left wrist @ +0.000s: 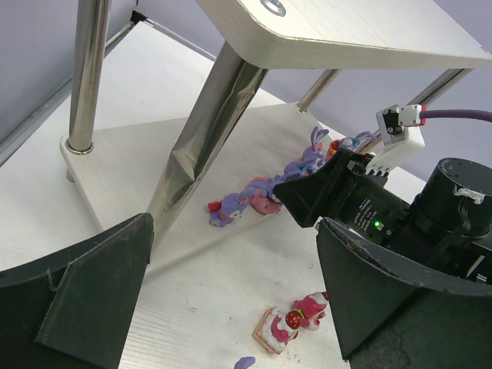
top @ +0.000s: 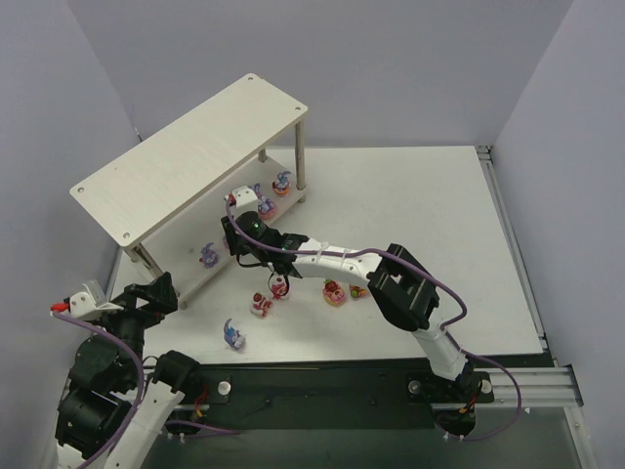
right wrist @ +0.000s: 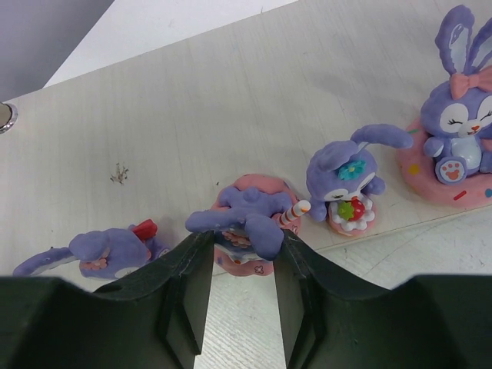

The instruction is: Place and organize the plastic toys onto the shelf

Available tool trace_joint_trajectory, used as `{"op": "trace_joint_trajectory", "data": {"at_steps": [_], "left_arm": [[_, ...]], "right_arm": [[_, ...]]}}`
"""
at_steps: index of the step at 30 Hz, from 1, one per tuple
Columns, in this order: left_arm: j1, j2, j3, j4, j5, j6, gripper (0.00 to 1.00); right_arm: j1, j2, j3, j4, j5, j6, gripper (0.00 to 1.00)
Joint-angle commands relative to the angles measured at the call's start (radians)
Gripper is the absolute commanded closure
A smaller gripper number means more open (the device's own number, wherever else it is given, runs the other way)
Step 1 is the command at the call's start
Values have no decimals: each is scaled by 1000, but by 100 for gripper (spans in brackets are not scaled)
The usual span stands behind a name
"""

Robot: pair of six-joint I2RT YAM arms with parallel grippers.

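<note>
Shelf lower board — four purple bunnies, right jaws clasping fifth bunny

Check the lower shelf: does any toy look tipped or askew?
No. On the lower shelf board, the leftmost purple bunny stands upright near the front edge; the bunny on a pink base at the right gripper seems upright too.

We see the shelf in pale whitewashed wood on a white desk; one upright bunny is purple with a pink bow, its pink base flecked with sprinkles; another bunny is purple on pink. The bear is red-pink; the cable purple.
</note>
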Motion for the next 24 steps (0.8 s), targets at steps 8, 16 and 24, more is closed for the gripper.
{"op": "trace_joint_trajectory", "data": {"at_steps": [8, 16, 24], "left_arm": [[0, -9, 10, 7, -10, -4, 3], [0, -9, 11, 5, -10, -5, 3], [-1, -30, 11, 4, -10, -5, 3]], "right_arm": [[-3, 20, 50, 10, -33, 40, 65], [-5, 25, 36, 29, -74, 49, 66], [-5, 17, 11, 53, -90, 46, 66]]}}
